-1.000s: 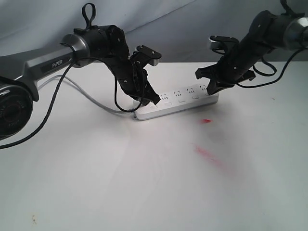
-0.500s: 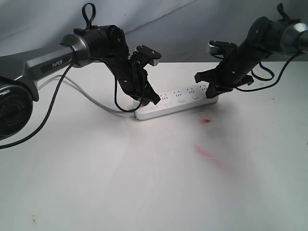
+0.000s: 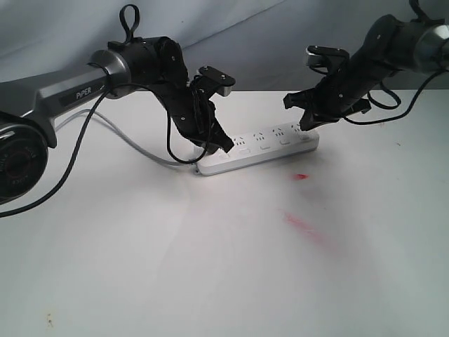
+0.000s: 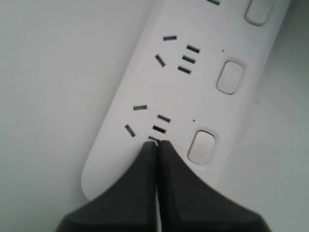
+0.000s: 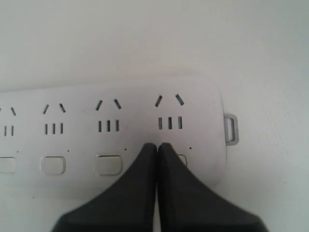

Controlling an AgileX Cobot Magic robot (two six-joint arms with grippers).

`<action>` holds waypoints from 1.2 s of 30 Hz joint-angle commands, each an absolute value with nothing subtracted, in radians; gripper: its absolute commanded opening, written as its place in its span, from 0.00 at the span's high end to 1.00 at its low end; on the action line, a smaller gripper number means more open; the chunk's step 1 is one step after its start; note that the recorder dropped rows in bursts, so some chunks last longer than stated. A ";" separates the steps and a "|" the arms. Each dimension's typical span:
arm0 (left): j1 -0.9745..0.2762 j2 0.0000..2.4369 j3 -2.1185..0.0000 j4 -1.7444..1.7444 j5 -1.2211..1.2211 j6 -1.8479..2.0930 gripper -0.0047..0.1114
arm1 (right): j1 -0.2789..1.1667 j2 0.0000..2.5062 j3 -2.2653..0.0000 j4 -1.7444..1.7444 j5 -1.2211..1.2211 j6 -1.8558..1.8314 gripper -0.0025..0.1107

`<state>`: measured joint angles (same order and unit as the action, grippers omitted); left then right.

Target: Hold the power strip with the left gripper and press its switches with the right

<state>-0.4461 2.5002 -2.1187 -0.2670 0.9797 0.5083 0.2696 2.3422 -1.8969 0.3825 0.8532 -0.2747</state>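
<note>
The white power strip [image 3: 263,149] lies slantwise on the white table, its grey cord [image 3: 133,142] running off to the left. My left gripper [image 3: 226,146] is shut, and its tips press down on the strip's cord end beside the last socket group [image 4: 157,143]. A row of switches [image 4: 230,76] shows next to it. My right gripper [image 3: 303,126] is shut too, at the strip's other end. Its tips [image 5: 157,146] sit over the end switch [image 5: 183,159] and hide most of it. Whether they touch it cannot be told. Other switches [image 5: 108,164] stay uncovered.
Red smears [image 3: 302,226] mark the table in front of the strip. A grey cloth backdrop [image 3: 280,35] hangs behind the table's far edge. Black cables [image 3: 70,168] trail from the left arm across the table. A small hanging loop [image 5: 231,128] sticks out of the strip's end.
The right gripper has shifted a little sideways at the strip's end. The left gripper and the strip have not moved.
</note>
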 commanded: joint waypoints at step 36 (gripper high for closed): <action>-0.447 2.538 -2.104 -0.253 0.990 0.509 0.96 | 0.376 2.380 -1.786 0.033 0.768 -0.071 0.98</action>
<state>-0.4461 2.5002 -2.1187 -0.2670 0.9775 0.5083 0.3495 2.3475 -1.8092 0.1270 0.7066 -0.1395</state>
